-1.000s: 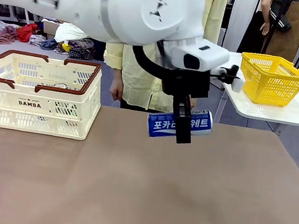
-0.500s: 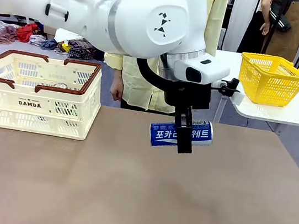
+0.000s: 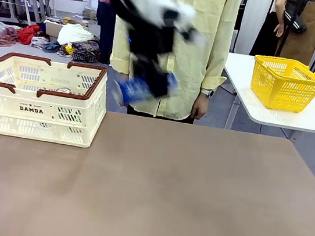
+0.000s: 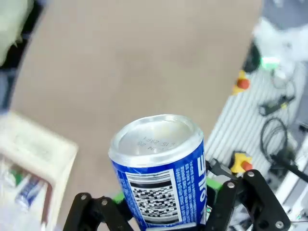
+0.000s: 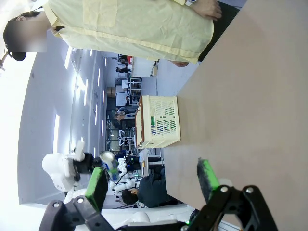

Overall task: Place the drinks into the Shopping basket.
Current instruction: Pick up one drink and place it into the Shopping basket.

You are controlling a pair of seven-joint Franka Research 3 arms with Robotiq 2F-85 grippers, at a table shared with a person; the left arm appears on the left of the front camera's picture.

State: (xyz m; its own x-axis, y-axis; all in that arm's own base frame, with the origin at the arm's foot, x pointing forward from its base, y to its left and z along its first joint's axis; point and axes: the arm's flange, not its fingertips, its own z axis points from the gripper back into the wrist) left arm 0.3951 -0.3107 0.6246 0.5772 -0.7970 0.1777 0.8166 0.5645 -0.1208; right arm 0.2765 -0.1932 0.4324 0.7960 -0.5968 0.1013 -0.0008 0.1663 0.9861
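The left gripper [image 3: 151, 82] is clenched around a blue can [image 3: 140, 90], which it holds sideways in the air above the far edge of the table [image 3: 152, 193], just right of the white basket [image 3: 38, 98]; both are motion-blurred in the front view. In the left wrist view the can [image 4: 161, 173] stands up between the two black fingers [image 4: 91, 211], silver top towards the camera, barcode showing. The white basket sits at the table's far left corner with other cans inside. The right gripper [image 5: 153, 182] hangs with its green-padded jaws spread wide and nothing between them. The brown tabletop is bare. Behind it stands a person in a yellow shirt [image 3: 197, 47]; further right a yellow basket [image 3: 287, 82] rests on a white side table [image 3: 298, 117]
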